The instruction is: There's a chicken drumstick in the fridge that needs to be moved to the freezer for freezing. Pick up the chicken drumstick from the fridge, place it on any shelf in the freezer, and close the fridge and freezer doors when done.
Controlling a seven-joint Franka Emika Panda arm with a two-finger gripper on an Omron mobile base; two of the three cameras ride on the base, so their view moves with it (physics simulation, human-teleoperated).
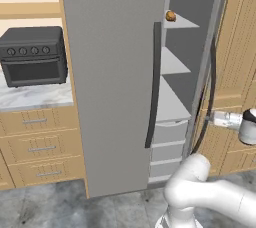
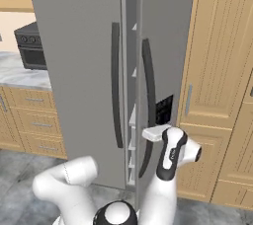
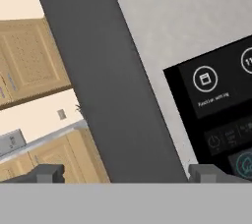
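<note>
Chicken drumstick: one, small and golden-brown, sits at the front edge of the top shelf in the freezer. From the left, a black oven stands on the marble bench, with three wooden drawers under it. Next comes the wide fridge door, shut, with one dark bar handle. Right of it the narrow compartment shows three grey shelves and three grey drawers below. Its door, partly open, carries one bar handle and a dark dispenser panel. Tall wooden cupboards stand at the right. The claw is at this door's handle, its two tips spread either side of the bar, gripping nothing.
</note>
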